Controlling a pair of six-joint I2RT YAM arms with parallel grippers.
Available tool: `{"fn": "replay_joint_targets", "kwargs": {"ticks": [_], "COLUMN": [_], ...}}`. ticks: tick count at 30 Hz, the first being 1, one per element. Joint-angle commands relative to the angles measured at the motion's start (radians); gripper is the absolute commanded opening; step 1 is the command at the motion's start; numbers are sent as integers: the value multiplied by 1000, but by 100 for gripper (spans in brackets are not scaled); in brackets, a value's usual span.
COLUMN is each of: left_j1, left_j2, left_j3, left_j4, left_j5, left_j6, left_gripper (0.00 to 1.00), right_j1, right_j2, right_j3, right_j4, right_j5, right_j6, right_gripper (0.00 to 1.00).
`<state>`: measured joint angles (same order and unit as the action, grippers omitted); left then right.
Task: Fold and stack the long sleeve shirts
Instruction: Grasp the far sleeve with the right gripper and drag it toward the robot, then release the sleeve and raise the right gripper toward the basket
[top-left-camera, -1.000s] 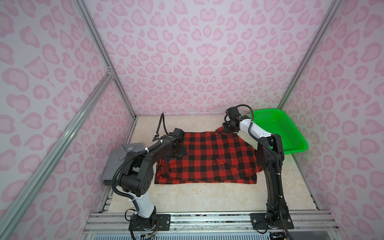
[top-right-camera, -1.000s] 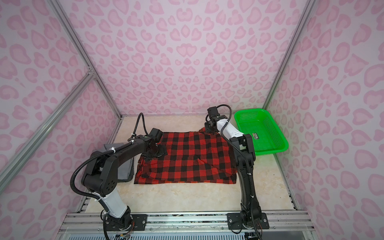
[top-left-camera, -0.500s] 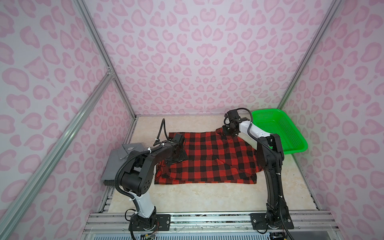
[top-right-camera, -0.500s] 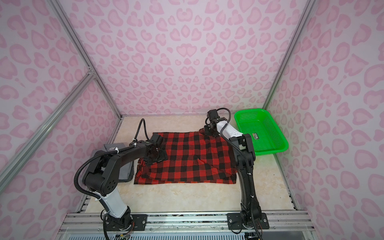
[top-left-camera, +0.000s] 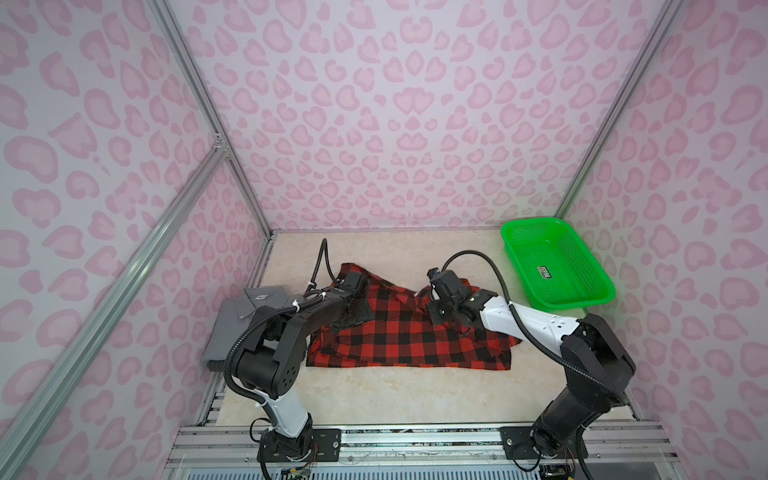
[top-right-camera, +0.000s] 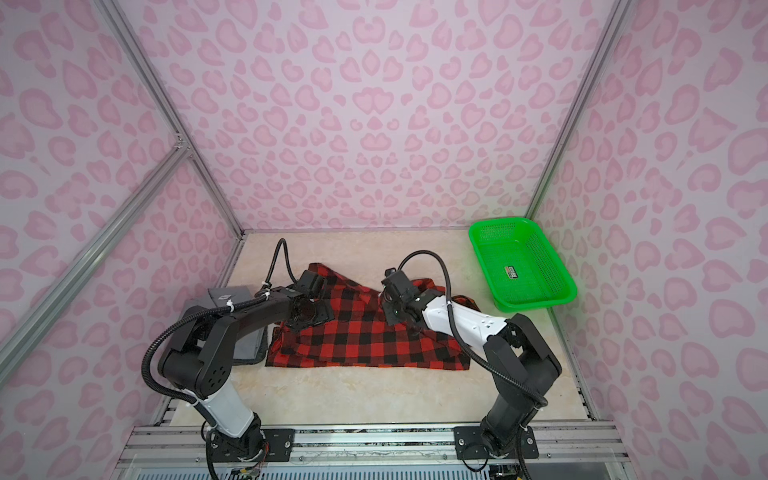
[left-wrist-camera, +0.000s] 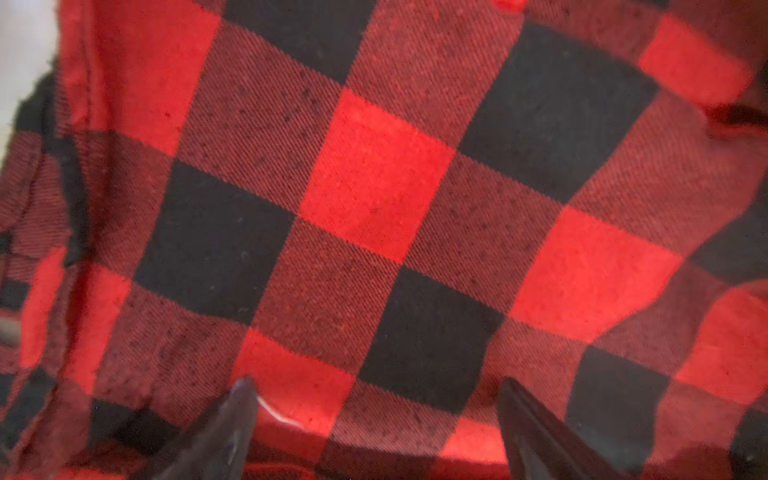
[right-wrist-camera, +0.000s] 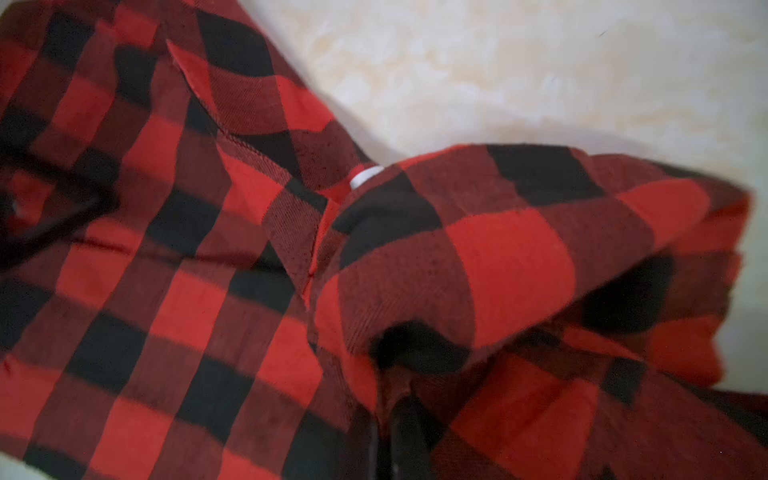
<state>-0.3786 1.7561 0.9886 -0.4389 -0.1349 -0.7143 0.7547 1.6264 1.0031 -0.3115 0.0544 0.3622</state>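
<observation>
The right hand (right-wrist-camera: 399, 419) is being kept closed on a fold of the plaid shirt (top-left-camera: 415, 336). In the right wrist view the cloth is being pinched between the fingers and is bunching over them, and a small white piece (right-wrist-camera: 365, 176) is showing by a seam. What that piece is cannot be told. In both top views the right hand is being held over the far right part of the plaid shirt, where the cloth is being held up off the counter (top-left-camera: 374, 395) in a peak.

The left hand (left-wrist-camera: 374, 392) is being held open, its fingertips (left-wrist-camera: 245, 390) standing wide apart just over flat checked cloth. Whether they are touching it cannot be told. In both top views the left hand is being held over the far left part of the plaid shirt.

The plaid shirt is being shown spread across the middle of the counter, wrinkled, with its near edge lying fairly straight. The grey shirt (top-left-camera: 232, 328) is being shown folded at the counter's left edge, just beside the plaid shirt and partly hidden by the left arm (top-left-camera: 291, 332). The basket (top-left-camera: 573, 302) is being shown at the far right corner, apart from both shirts.
</observation>
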Motion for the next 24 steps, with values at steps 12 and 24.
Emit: {"fn": "replay_joint_targets", "kwargs": {"ticks": [12, 24], "left_j1": [5, 7], "left_j2": [-12, -15], "left_j3": [-57, -75], "left_j4": [-41, -34], "left_j5": [92, 93], "left_j6": [-33, -36], "left_gripper": [92, 92], "right_j1": [89, -412], "right_j2": [-238, -55], "right_j3": [2, 34], "right_j4": [-290, -154], "right_j5": [196, -193], "right_j6": [220, 263], "right_gripper": [56, 61]}}
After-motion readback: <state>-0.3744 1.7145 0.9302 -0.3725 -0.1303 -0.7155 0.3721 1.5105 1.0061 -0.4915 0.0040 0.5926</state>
